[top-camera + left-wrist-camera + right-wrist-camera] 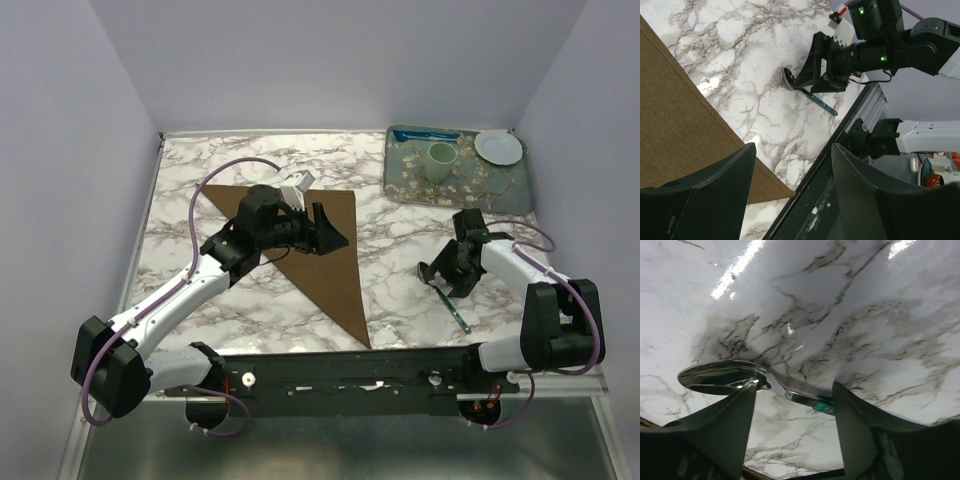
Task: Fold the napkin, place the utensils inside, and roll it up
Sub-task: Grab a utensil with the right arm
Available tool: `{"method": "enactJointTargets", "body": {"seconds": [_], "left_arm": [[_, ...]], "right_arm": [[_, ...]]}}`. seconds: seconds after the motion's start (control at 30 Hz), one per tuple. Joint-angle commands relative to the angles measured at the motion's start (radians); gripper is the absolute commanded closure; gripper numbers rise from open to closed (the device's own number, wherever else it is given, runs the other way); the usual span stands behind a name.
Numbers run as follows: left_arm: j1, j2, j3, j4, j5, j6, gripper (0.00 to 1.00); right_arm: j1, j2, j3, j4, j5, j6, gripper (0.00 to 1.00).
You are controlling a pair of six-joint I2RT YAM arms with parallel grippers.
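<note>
The brown napkin [322, 262] lies flat, folded into a triangle, left of the table's centre; it also shows in the left wrist view [675, 125]. My left gripper [334, 229] hovers open and empty over the napkin's upper right part; its own view [792, 167] shows the jaws wide apart. The spoon [456, 312] lies on the marble at the right, with a silver bowl [720, 376] and a teal handle [822, 102]. My right gripper [441, 281] is open low over the spoon's bowl end, with the spoon's neck between its fingers [792, 392].
A patterned tray [520, 195] sits at the back right, holding a pale green cup [440, 163], a white plate [498, 147] and a bright blue utensil [425, 134]. The black front rail [400, 365] runs along the near edge. Walls enclose the table.
</note>
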Motion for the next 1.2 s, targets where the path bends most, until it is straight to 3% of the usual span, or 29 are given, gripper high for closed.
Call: {"method": "enactJointTargets", "body": {"seconds": [0.0, 0.23, 0.27, 0.4, 0.5, 0.53, 0.63, 0.73, 0.87, 0.97, 1.17], "left_arm": [[-0.003, -0.027, -0.026, 0.026, 0.060, 0.012, 0.30], [0.001, -0.020, -0.020, 0.043, 0.091, -0.002, 0.30], [0.000, -0.020, -0.020, 0.043, 0.092, -0.002, 0.29], [0.009, -0.027, -0.026, 0.040, 0.092, -0.002, 0.29], [0.021, -0.025, -0.043, 0.049, 0.112, -0.014, 0.30], [0.024, -0.028, -0.049, 0.052, 0.115, -0.019, 0.30], [0.029, -0.036, -0.057, 0.071, 0.128, -0.034, 0.30], [0.032, -0.024, -0.045, 0.090, 0.158, -0.054, 0.29], [0.032, -0.016, -0.029, 0.098, 0.178, -0.056, 0.29], [0.037, -0.020, -0.031, 0.097, 0.177, -0.056, 0.30], [0.046, -0.034, -0.045, 0.097, 0.186, -0.065, 0.29]], "right_arm": [[0.009, 0.050, -0.033, 0.123, -0.104, 0.036, 0.33], [0.110, 0.121, 0.009, 0.157, -0.107, 0.236, 0.35], [0.135, 0.130, 0.016, 0.157, -0.107, 0.288, 0.45], [0.167, 0.159, 0.088, 0.164, -0.118, 0.353, 0.49], [0.176, 0.126, 0.137, 0.099, -0.043, 0.232, 0.47], [0.176, 0.114, 0.162, 0.006, 0.041, 0.206, 0.46], [0.176, 0.046, 0.127, -0.102, 0.089, 0.145, 0.37], [0.176, -0.047, 0.067, -0.052, 0.053, 0.097, 0.22], [0.185, -0.012, 0.128, -0.112, 0.035, -0.150, 0.08], [0.190, -0.002, 0.118, -0.075, 0.002, -0.302, 0.05], [0.219, 0.090, 0.110, -0.005, -0.140, -0.437, 0.04]]}}
